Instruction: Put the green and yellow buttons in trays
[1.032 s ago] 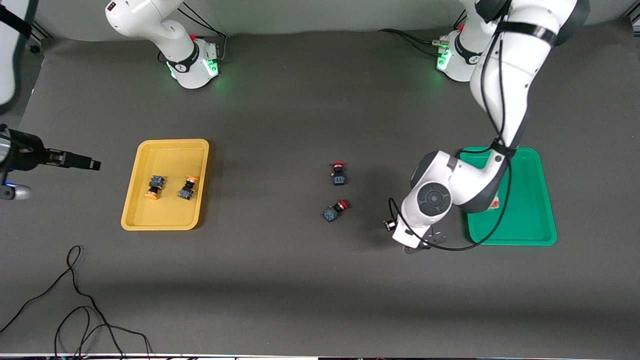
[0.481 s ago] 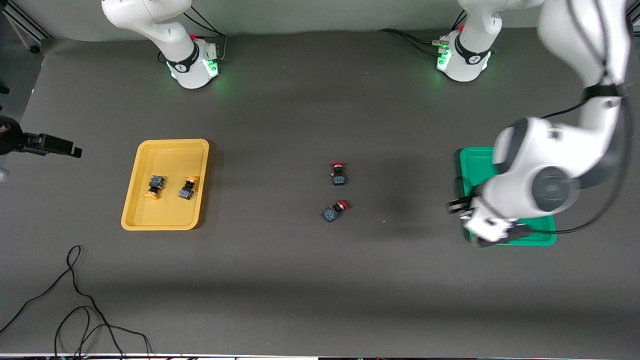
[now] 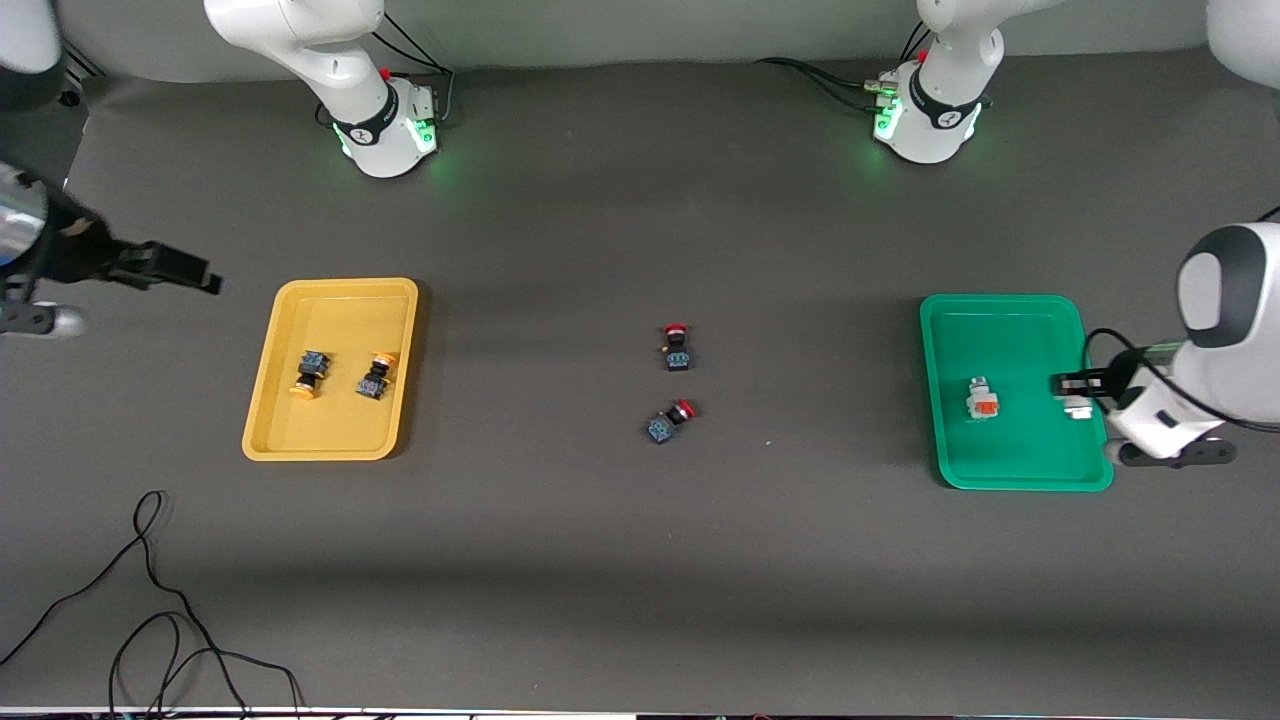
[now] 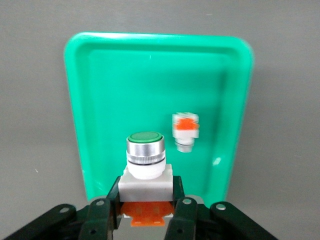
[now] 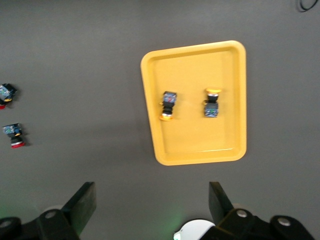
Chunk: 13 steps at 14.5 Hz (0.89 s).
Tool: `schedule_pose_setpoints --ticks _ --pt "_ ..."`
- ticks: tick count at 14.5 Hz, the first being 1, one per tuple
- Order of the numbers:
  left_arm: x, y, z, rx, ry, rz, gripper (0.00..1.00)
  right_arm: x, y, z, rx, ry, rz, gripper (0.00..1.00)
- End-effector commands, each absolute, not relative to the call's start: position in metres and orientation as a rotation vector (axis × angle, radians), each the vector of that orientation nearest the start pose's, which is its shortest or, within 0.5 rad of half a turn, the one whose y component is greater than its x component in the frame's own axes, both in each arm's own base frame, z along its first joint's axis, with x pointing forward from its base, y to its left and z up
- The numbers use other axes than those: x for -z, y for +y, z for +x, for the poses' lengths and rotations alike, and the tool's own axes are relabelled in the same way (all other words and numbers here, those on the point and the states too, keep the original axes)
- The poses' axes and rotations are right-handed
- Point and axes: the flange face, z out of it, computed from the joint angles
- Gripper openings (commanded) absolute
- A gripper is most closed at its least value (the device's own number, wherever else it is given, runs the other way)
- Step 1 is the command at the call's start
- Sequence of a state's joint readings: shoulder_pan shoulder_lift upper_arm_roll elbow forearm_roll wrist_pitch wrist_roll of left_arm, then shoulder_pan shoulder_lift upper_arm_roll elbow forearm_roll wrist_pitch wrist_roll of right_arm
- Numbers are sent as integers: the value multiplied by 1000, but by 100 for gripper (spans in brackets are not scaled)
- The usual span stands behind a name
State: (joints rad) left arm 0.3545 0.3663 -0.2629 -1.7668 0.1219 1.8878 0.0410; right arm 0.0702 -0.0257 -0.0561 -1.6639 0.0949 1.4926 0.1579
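My left gripper [image 3: 1072, 385] is shut on a white-bodied button [image 4: 146, 160] with a green cap and an orange block, and holds it over the green tray's [image 3: 1000, 472] rim at the left arm's end. A second white button with an orange block [image 3: 982, 398] lies in that tray and also shows in the left wrist view [image 4: 185, 131]. Two black buttons with orange-yellow caps [image 3: 308, 374] [image 3: 377, 374] lie in the yellow tray [image 3: 330, 290]. My right gripper [image 3: 165, 268] is open and empty, up in the air past the yellow tray at the right arm's end.
Two black buttons with red caps [image 3: 677, 348] [image 3: 670, 421] lie on the grey mat between the trays. A black cable [image 3: 150, 600] loops on the mat near the front camera at the right arm's end. Both arm bases stand along the table's edge farthest from the camera.
My left arm has swung from beside the green tray across it to its outer rim, uncovering the button in the tray. My right gripper has shifted a little.
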Motion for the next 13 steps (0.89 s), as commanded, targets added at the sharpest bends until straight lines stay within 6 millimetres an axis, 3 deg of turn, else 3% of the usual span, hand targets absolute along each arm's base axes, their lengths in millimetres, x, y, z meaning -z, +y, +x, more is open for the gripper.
schedule_pose_setpoints --ticks 1,3,7,8,10,13 --pt "-280 104 578 -276 97 -3106 6 -595 14 519 -194 257 -3064 100" --pt "-243 107 572 -242 128 -3111 6 -596 8 516 -185 236 -3141 100" --pt "-218 108 562 -288 147 -3111 11 -608 -6 510 -149 172 -3168 100" --pt "-214 108 563 -289 152 -3114 23 -612 -6 509 -142 162 -3162 100" --pt "-210 109 563 -313 180 -3094 100 -622 -7 506 -130 161 -3139 100" --pt "-233 115 570 -343 172 -3076 100 -627 -6 504 -145 159 -3124 100"
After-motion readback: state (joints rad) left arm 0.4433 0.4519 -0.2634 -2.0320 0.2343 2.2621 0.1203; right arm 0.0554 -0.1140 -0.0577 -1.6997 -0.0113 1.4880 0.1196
